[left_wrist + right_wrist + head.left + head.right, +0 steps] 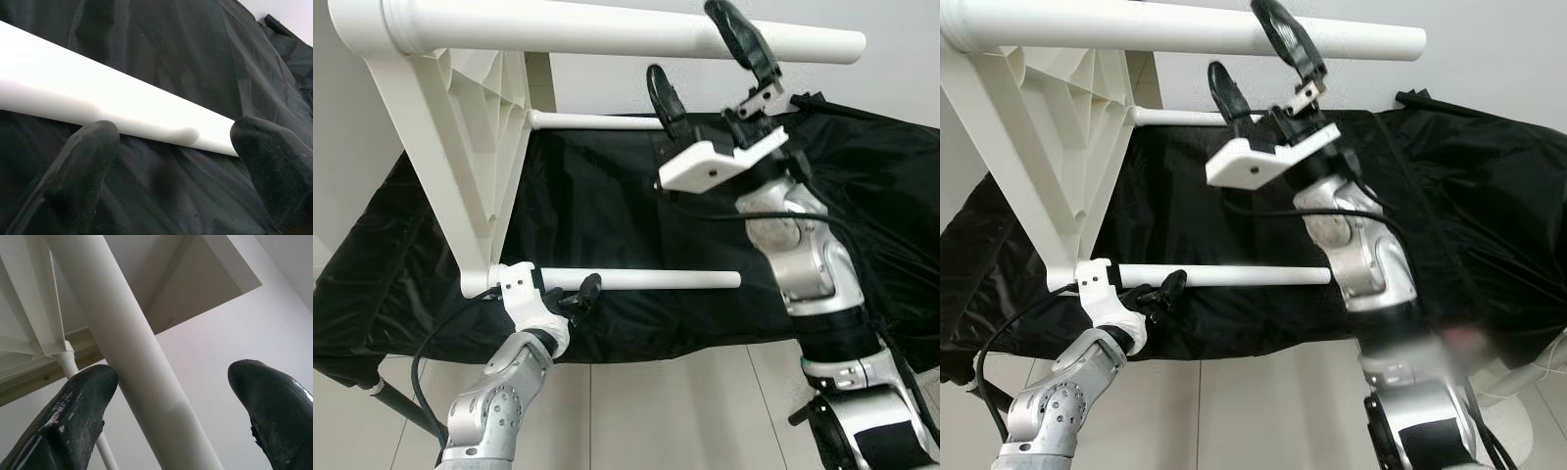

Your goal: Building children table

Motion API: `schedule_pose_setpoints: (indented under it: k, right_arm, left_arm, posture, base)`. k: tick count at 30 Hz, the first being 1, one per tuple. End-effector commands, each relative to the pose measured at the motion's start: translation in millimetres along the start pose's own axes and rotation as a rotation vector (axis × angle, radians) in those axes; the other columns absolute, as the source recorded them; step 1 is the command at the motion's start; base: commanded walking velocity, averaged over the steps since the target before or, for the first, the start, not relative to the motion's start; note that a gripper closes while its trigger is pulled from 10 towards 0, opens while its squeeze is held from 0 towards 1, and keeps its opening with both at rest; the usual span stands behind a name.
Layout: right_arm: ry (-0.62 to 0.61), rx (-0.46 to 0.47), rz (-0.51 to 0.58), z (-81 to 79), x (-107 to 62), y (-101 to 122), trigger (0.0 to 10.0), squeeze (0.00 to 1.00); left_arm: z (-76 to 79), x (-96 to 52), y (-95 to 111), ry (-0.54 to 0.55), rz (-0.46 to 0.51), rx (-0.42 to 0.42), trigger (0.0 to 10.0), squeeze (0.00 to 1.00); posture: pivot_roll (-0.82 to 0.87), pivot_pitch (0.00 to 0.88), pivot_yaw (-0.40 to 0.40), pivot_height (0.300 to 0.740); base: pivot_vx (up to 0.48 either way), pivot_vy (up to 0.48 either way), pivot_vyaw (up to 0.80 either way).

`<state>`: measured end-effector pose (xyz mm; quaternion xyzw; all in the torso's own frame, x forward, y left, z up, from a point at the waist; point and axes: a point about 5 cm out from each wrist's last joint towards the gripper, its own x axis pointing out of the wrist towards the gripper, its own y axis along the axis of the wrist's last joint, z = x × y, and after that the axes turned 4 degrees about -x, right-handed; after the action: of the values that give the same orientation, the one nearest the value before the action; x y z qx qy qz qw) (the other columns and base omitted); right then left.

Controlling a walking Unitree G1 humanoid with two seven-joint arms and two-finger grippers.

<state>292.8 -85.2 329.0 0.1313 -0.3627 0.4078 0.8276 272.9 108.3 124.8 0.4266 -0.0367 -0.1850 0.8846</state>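
Note:
The white children's table lies tipped on its side, its ribbed underside [475,127] at the left and its legs pointing right. My right gripper [705,69] is raised and open, one black finger [744,39] over the thick top leg [607,34] and the other below it; the right wrist view shows that leg [142,372] running between the fingertips. My left gripper [579,297] is open at the base of the lower leg [656,281]. In the left wrist view this leg [98,107] lies just beyond the two spread fingertips [88,161]. A third leg [597,121] sticks out at the back.
A crumpled black cloth [607,196] covers the low surface behind and under the legs. Pale tiled floor [656,411] runs along the near side. A white wall [901,69] stands behind. A dark pole [401,406] slants at the lower left.

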Motion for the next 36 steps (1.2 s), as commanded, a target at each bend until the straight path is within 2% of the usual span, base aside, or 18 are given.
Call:
schedule_pose_setpoints:
  k: [1,9,12,14,16,26,27,28,29,33,36]
  right_arm:
    - [0.028,0.002,0.010,-2.9,2.8,1.4,10.0,0.00]
    - [0.114,-0.010,0.025,-8.6,17.9,1.4,10.0,0.00]
    - [0.144,-0.029,0.020,-9.9,30.5,2.3,10.0,0.00]
    - [0.144,-0.029,0.020,-9.9,30.5,2.3,10.0,0.00]
    - [0.174,-0.046,-0.003,-13.2,37.7,0.6,10.0,0.00]
    - [0.218,-0.070,-0.064,-16.9,48.8,-4.2,10.0,0.00]
    - [0.223,-0.068,-0.076,-16.7,51.6,-4.5,5.1,0.00]
    - [0.223,-0.068,-0.076,-16.7,51.6,-4.5,5.1,0.00]
    - [0.225,-0.065,-0.087,-16.3,54.2,-4.9,0.0,0.00]
    - [0.225,-0.052,-0.103,-15.6,56.5,-5.5,0.0,0.00]
    - [0.212,-0.018,-0.132,-13.6,56.5,-6.6,0.0,0.00]
  left_arm:
    - [5.1,3.2,-3.9,-0.013,0.003,-0.040,10.0,0.00]
    - [6.0,3.0,-5.1,-0.012,0.005,-0.045,10.0,0.00]
    - [7.5,3.6,-6.6,-0.016,0.002,-0.046,10.0,0.00]
    - [7.5,3.6,-6.6,-0.016,0.002,-0.046,10.0,0.00]
    - [7.6,4.2,-6.5,-0.016,0.002,-0.047,10.0,0.00]
    - [7.7,4.4,-7.1,-0.014,0.001,-0.049,10.0,0.00]
    - [8.1,4.2,-7.7,-0.014,-0.001,-0.049,10.0,0.00]
    - [8.1,4.2,-7.7,-0.014,-0.001,-0.049,10.0,0.00]
    - [8.6,4.3,-8.3,-0.014,-0.003,-0.050,10.0,0.00]
    - [9.6,5.2,-8.5,-0.013,-0.004,-0.053,10.0,0.00]
    - [14.9,11.7,-7.7,-0.012,0.000,-0.098,10.0,0.00]
  posture:
    - [-0.02,0.030,0.051,0.740]
    - [-0.02,0.026,0.044,0.740]
    - [-0.02,0.025,0.041,0.740]
    - [-0.02,0.025,0.041,0.740]
    - [-0.02,0.026,0.042,0.740]
    - [-0.02,0.027,0.042,0.740]
    - [-0.02,0.029,0.043,0.740]
    - [-0.02,0.029,0.043,0.740]
    - [-0.02,0.029,0.042,0.740]
    - [-0.02,0.030,0.042,0.740]
    - [-0.02,0.031,0.040,0.740]
  base:
    - [0.000,0.000,0.00]
    - [0.000,0.000,0.00]
    - [0.000,0.000,0.00]
    - [0.000,0.000,0.00]
    - [0.000,0.000,0.00]
    - [0.000,0.000,0.00]
    - [0.000,0.000,0.00]
    - [0.000,0.000,0.00]
    - [0.000,0.000,0.00]
    - [0.000,0.000,0.00]
    - [0.000,0.000,0.00]
